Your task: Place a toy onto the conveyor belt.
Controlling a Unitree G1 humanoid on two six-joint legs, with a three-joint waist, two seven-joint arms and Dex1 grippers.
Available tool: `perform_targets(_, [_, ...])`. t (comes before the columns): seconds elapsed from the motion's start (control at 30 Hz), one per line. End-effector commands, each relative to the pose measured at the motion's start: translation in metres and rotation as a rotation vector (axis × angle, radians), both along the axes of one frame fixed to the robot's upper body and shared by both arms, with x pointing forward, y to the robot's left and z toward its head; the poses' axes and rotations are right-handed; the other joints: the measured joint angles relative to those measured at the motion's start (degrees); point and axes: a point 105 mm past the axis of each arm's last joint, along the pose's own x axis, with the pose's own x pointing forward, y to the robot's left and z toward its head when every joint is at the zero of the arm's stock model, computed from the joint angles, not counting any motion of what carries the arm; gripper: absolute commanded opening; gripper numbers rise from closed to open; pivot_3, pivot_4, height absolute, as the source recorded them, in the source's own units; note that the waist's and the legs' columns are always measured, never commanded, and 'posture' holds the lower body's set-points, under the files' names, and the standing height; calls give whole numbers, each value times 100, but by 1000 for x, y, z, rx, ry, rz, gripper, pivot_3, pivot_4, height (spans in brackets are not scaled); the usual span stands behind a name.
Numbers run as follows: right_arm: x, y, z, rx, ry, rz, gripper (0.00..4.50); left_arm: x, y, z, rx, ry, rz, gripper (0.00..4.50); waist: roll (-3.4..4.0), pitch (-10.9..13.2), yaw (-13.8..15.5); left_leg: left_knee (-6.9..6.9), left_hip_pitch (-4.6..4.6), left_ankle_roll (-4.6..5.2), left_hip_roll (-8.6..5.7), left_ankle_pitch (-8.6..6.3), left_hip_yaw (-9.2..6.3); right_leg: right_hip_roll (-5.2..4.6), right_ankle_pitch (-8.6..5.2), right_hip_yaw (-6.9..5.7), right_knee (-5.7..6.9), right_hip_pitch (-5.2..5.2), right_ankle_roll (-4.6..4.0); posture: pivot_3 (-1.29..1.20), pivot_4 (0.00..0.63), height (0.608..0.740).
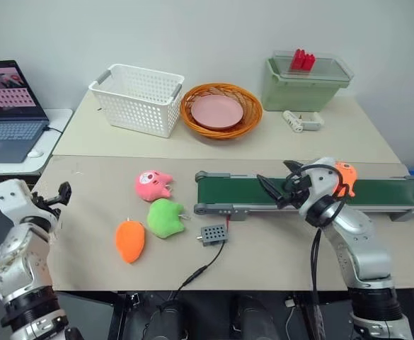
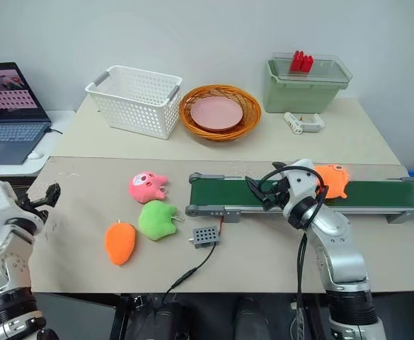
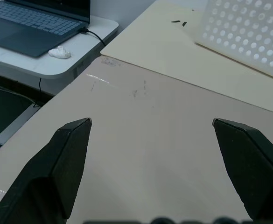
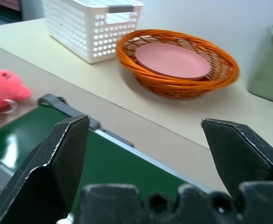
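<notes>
The toy, a small round orange plush, lies on the dark green conveyor belt toward its right part, partly hidden behind my right wrist. My right gripper hovers over the belt just left of the toy, pointing left, open with nothing between its fingers. In the right wrist view the belt runs under the spread fingers. My left gripper is far from the belt at the table's left edge, open and empty; the left wrist view shows its fingers wide apart over bare tabletop.
A pink plush, a green plush and a carrot-shaped orange plush lie left of the belt. A small grey box with a cable sits in front. Behind are a white basket, a wicker basket, a green bin and a laptop.
</notes>
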Motion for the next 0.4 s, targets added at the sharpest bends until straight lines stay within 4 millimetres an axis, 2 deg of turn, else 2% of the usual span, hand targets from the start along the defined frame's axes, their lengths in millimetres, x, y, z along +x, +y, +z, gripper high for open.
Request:
perform_targets(0.03, [8,-12,13,14,-92,-114,4500,-1,-4,6,52,-51,0,4440,0,-1,-11,0,1,0,0,0,1,0,0,1,0,0,0,0,150,740])
perform_targets(0.13, [12,-16,15,79,-107,-152,4500,0,-8,3,42,-63,-3,4440,0,-1,-29,-2,1,0,1,0,3,0,0,3,0,-1,0,0,150,740])
perform_targets(0.4, [13,-21,4,70,-90,-162,4500,5,-17,9,71,-111,-42,4440,1,-1,-59,-3,0,0,0,0,3,0,1,3,-1,-1,-1,0,150,740])
